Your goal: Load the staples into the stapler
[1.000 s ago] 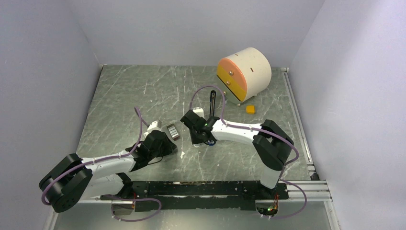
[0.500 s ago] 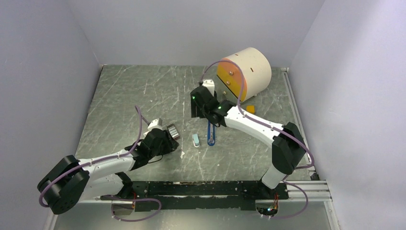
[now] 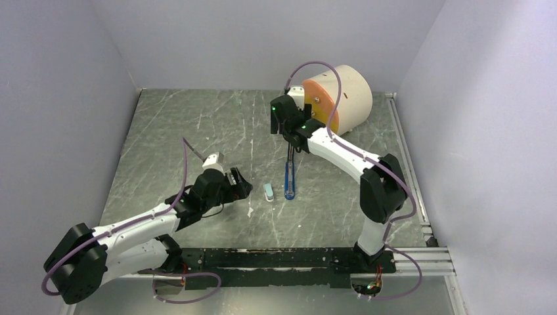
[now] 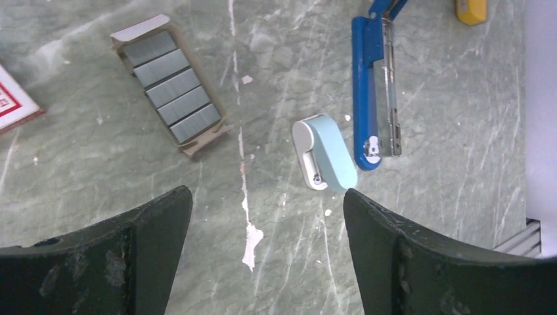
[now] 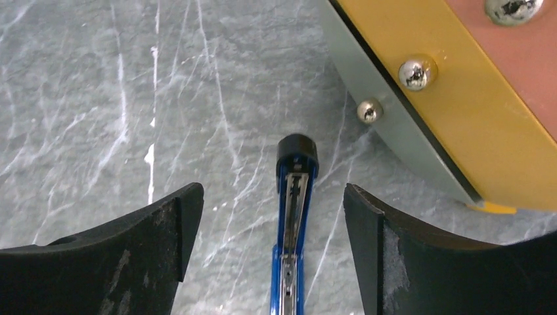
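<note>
The stapler [image 3: 289,178] is slim and bright blue, lying flat with its metal channel showing [image 4: 369,92]. Its black far end [image 5: 297,154] points at the drum. My right gripper [image 3: 287,131] hovers open above that far end, the stapler [image 5: 293,223] lying between and below its fingers, untouched [image 5: 272,197]. The staples [image 4: 172,85] are grey ribbed strips in a brown card tray, lying left of the stapler. My left gripper [image 3: 240,186] is open over bare table, nothing between its fingers [image 4: 266,197]. In the top view the staples are hidden by the left gripper.
A short pale-blue-and-white piece [image 3: 268,191] lies just left of the stapler's near end [image 4: 325,152]. A cream drum with an orange-and-yellow face [image 3: 336,98] stands at the back right, close to my right gripper [image 5: 420,98]. A red-and-white box corner [image 4: 13,98] and a small yellow block [image 4: 471,8] also show.
Both grippers have opened. The right arm has swung from the stapler's near end to its far end by the drum, leaving stapler and pale-blue piece on the table. The left gripper rose slightly.
</note>
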You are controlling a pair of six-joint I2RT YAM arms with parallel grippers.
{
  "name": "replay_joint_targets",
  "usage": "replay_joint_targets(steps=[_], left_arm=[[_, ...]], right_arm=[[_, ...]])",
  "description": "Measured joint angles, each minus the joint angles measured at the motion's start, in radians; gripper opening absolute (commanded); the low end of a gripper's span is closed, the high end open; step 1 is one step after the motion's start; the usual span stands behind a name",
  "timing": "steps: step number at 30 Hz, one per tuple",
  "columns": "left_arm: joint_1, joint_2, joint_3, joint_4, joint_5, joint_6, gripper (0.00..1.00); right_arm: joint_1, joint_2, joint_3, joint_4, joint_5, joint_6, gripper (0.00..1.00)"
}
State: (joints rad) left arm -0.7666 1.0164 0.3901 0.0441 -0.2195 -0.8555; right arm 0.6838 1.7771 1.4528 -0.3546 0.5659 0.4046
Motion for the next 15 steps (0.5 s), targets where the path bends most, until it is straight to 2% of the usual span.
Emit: replay_joint_targets(steps=[8, 15], left_arm=[[0.0, 0.0, 0.019, 0.022, 0.075, 0.049, 0.77], [0.0, 0.021, 0.055, 0.045, 0.127, 0.055, 0.77]], right_arm=[[-0.074, 0.105, 0.046, 0.014, -0.04, -0.055, 0.63], [-0.105, 0.173, 0.093, 0.01, -0.111, -0.082, 0.43]])
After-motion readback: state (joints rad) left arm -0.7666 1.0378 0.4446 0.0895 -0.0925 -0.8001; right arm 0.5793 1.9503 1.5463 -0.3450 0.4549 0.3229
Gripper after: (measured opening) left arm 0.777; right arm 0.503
